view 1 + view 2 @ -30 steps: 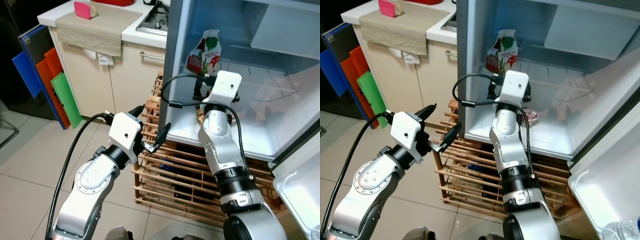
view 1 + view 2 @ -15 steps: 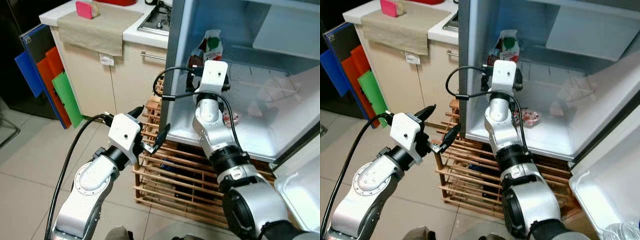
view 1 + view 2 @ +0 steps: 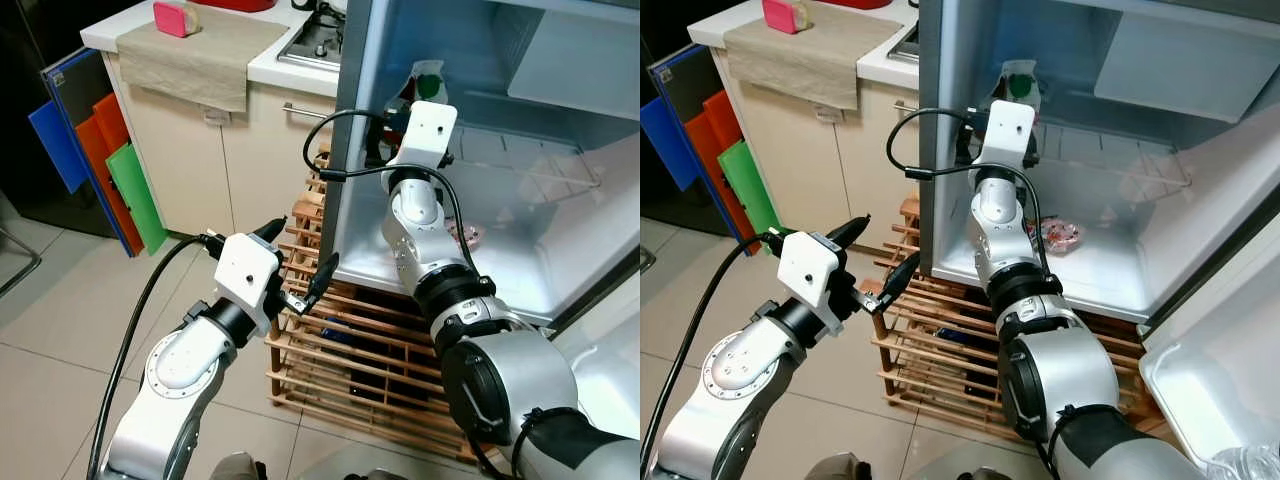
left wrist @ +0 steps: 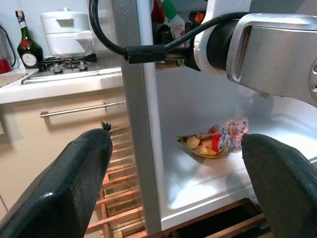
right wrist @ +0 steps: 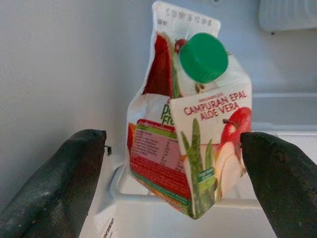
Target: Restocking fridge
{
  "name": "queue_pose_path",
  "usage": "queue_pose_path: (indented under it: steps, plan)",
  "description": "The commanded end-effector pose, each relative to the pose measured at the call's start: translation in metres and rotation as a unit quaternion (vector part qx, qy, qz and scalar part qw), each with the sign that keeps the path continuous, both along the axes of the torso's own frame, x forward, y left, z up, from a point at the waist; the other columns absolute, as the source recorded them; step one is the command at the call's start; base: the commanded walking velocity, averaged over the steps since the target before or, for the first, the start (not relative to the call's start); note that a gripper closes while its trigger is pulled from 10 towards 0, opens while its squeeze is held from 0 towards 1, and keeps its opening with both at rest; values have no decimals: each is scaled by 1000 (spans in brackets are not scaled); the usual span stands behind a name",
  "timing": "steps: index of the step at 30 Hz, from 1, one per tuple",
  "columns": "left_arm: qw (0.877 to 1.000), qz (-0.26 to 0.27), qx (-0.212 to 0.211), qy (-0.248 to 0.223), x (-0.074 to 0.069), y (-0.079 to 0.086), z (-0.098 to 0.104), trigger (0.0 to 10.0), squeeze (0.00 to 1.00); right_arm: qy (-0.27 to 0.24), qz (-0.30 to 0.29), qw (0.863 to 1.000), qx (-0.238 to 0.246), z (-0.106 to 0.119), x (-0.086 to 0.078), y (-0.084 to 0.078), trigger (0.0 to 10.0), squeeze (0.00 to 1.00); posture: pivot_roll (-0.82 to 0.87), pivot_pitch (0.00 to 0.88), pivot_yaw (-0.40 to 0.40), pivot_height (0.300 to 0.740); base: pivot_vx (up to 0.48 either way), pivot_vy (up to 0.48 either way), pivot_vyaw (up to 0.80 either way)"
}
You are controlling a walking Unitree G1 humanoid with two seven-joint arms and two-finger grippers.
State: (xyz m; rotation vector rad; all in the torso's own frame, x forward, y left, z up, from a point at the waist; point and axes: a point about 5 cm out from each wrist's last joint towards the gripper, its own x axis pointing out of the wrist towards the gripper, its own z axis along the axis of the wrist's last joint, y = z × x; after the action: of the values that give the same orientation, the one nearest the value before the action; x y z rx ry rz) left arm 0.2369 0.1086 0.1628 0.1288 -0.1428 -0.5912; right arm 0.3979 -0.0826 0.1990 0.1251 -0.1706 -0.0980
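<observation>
While the right claw [image 5: 163, 163] reaches into the open fridge [image 3: 1120, 270], its fingers spread wide on either side of an upright juice carton [image 5: 190, 116] on the wire shelf, apparently not touching it. A snack packet [image 4: 215, 141] lies on the fridge floor. The next move likely calls for backing straight out. The left claw [image 3: 300, 270] hovers spread outside, near a wooden rack [image 3: 350, 350] and a kitchen counter [image 3: 270, 60].

The juice carton [image 5: 190, 134] stands upright at the back left of the open fridge [image 3: 1120, 270] — white, with a round green cap, red apple art and the words "Campuran Epal Aloe Vera" (top centre of the eye views). Lower, mid-frame, a clear packet of snacks [image 4: 214, 143] lies flat on the white fridge floor — well apart from the carton.
</observation>
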Motion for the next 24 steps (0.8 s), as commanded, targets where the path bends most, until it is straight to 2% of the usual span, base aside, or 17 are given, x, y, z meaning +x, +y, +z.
queue_pose_path:
  steps: [1, 6, 8, 9, 11, 12, 13, 14, 15, 17, 18, 20, 21, 22, 24]
  plan:
    - [1000, -1, 5, -5, -2, -2, 3, 10000, 0, -19, -15, 1000, 5, 2, -3, -5, 10000, 0, 211, 11, -74, 740, 0, 0, 0]
    - [1000, -3, 3, -6, -1, -3, 3, 10000, 0, -33, -34, 999, -17, -9, -18, -6, 10000, 0, 203, 10, -73, 740, 0, 0, 0]
    - [1000, -5, 2, -6, 1, -5, 2, 10000, 0, -32, -54, 997, -40, -15, -23, -12, 10000, 0, 174, 8, -65, 740, 0, 0, 0]
    - [1000, -6, 1, -6, 2, -6, 2, 10000, 0, -17, -71, 996, -43, -26, -27, -22, 10000, 0, 170, 6, -64, 740, 0, 0, 0]
    - [1000, -6, 1, -6, 2, -6, 2, 10000, 0, -17, -71, 996, -43, -26, -27, -22, 10000, 0, 170, 6, -64, 740, 0, 0, 0]
    - [1000, -7, 1, -6, 3, -7, 2, 10000, 0, 0, -78, 996, -34, -34, -28, -30, 10000, 1000, 165, 3, -62, 740, 0, 0, 0]
    - [1000, -7, 1, -7, 3, -7, 2, 10000, 0, 7, -79, 996, -26, -37, -28, -35, 9373, 1000, 163, 2, -62, 740, 0, 0, 0]
    - [1000, -7, 1, -7, 3, -7, 2, 10000, 0, 7, -79, 996, -26, -37, -28, -35, 9373, 1000, 163, 2, -62, 740, 0, 0, 0]
    - [1000, -7, 1, -8, 4, -8, 2, 10000, 0, 9, -77, 997, -15, -38, -28, -42, 0, 1000, 162, 0, -63, 740, 0, 0, 0]
    - [1000, -6, 0, -9, 5, -8, 2, 10000, 0, 3, -68, 998, -13, -35, -28, -43, 0, 1000, 162, 0, -64, 740, 0, 0, 0]
    - [1000, -5, 0, -9, 6, -8, 2, 10000, 0, 3, -66, 998, -15, -34, -28, -42, 0, 651, 163, 0, -65, 740, 0, 0, 0]
    - [1000, -5, -1, -10, 6, -8, 2, 10000, 0, 4, -66, 998, -17, -34, -28, -42, 0, 651, 163, 0, -65, 740, 0, 0, 0]
    - [1000, -5, -1, -10, 6, -8, 3, 10000, 0, 5, -66, 998, -19, -33, -27, -42, 0, 39, 165, 0, -67, 740, 0, 0, 0]
    - [1000, -3, -1, -11, 6, -8, 3, 10000, 0, 7, -61, 998, -18, -32, -25, -40, 0, 0, 165, 0, -67, 740, 0, 0, 0]
    - [1000, -2, -1, -12, 6, -8, 3, 10000, 0, 8, -54, 998, -11, -31, -23, -37, 0, 0, 165, 0, -67, 740, 0, 0, 0]
